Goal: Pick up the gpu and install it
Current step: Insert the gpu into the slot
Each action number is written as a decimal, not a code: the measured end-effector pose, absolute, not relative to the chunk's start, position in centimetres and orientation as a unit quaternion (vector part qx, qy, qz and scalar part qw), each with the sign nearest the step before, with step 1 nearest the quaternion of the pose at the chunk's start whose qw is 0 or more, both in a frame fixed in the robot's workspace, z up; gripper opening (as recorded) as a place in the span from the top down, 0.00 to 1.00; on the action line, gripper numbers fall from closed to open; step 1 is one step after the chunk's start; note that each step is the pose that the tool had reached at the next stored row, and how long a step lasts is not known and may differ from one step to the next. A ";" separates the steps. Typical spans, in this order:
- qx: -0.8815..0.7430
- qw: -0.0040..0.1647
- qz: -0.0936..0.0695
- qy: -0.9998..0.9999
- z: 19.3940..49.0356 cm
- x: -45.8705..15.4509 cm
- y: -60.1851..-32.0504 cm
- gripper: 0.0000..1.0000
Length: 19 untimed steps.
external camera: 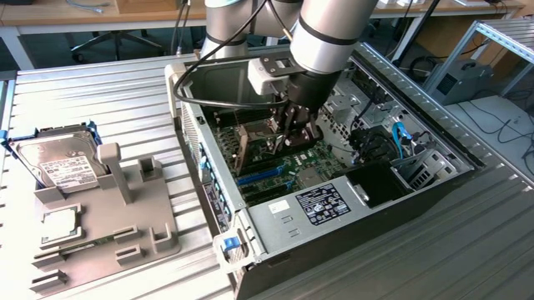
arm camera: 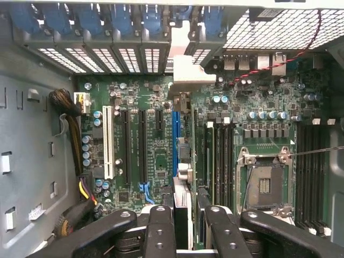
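Black claw (external camera: pixel 288 139) is pinching the gpu (external camera: pixel 250 145) by its upper edge, holding it upright inside the open computer case (external camera: pixel 434 181), just above the motherboard (arm camera: pixel 150 161). Installation is under way; seating it is calling for squaring the card's edge over the blue slot (arm camera: pixel 175 142).

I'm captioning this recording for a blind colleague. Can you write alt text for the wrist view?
Looking down into an open computer case, the gripper holds the gpu edge-on between its black fingers, above the green motherboard. The card lines up with a blue slot, its silver bracket toward the vented rear slots; an empty CPU socket sits alongside.
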<state>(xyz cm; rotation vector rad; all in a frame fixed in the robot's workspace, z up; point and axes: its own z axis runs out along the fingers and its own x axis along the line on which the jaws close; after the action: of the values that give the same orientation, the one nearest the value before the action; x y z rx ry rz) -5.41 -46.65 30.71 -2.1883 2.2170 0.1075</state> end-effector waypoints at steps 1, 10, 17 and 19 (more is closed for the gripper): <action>-0.702 0.012 0.035 0.711 30.7 -5.4 -46.7 0.73; -0.702 0.012 0.035 0.711 30.6 -5.5 -46.9 0.73; -0.702 0.012 0.034 0.711 30.4 -5.6 -47.2 0.73; -0.702 0.012 0.034 0.711 30.3 -5.6 -47.3 0.73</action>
<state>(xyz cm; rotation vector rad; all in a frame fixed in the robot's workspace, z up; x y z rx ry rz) -5.63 -47.26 30.34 -2.1891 2.2173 0.1065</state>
